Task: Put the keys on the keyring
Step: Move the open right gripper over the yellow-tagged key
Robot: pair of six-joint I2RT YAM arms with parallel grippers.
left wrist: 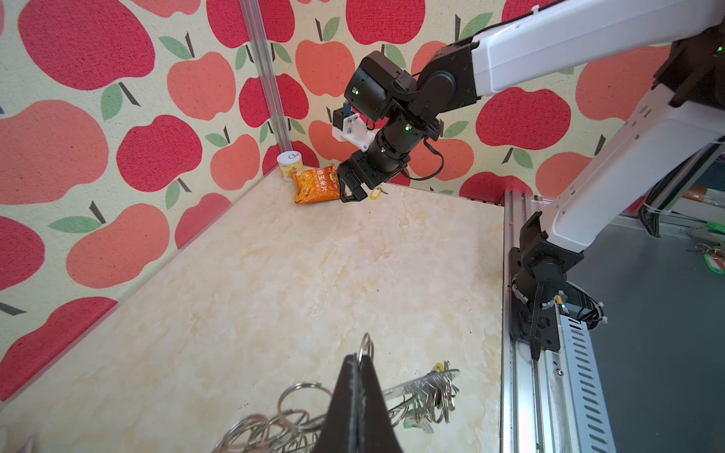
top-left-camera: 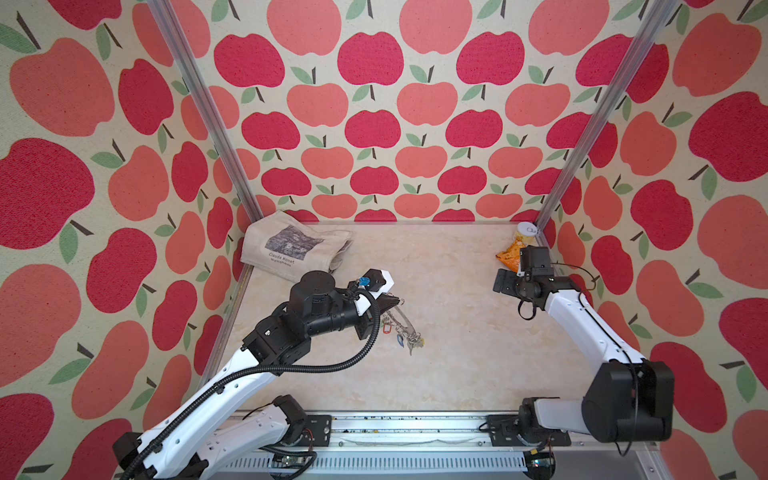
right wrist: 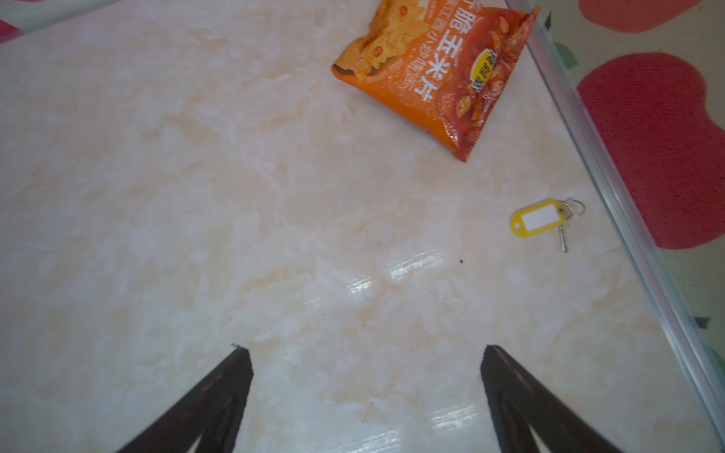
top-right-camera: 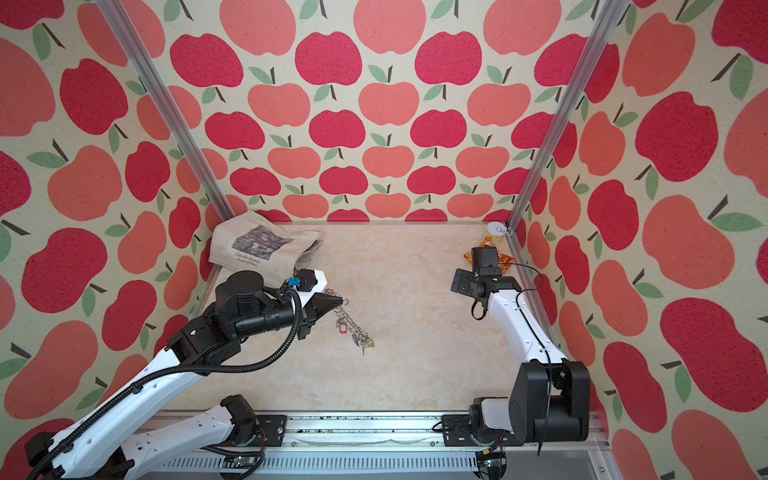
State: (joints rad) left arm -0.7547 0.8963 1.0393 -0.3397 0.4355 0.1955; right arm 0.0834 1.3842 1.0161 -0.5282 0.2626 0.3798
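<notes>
The right gripper [right wrist: 365, 349], jaws wide and empty, hovers above the surface [right wrist: 196, 196] with a yellow-tagged key [right wrist: 539, 219] lying ahead and off toward the wall [right wrist: 667, 137], its tag running roughly along the jaws' spread. At centre-left in a top view, the farther left gripper [top-right-camera: 338, 300] pinches a wire loop [left wrist: 367, 343] of the tilted keyring [top-right-camera: 351, 322].

Left of centre we see the left gripper [top-right-camera: 337, 301], jaws pressed together on the upper end of the keyring [top-right-camera: 351, 320], which slants down rightward with keys [top-right-camera: 362, 341] bunched at its lower end. A printed cloth bag [top-right-camera: 257, 245] lies above-left; the right arm [top-right-camera: 505, 316] reaches over an orange snack packet [top-right-camera: 503, 258] at right.
</notes>
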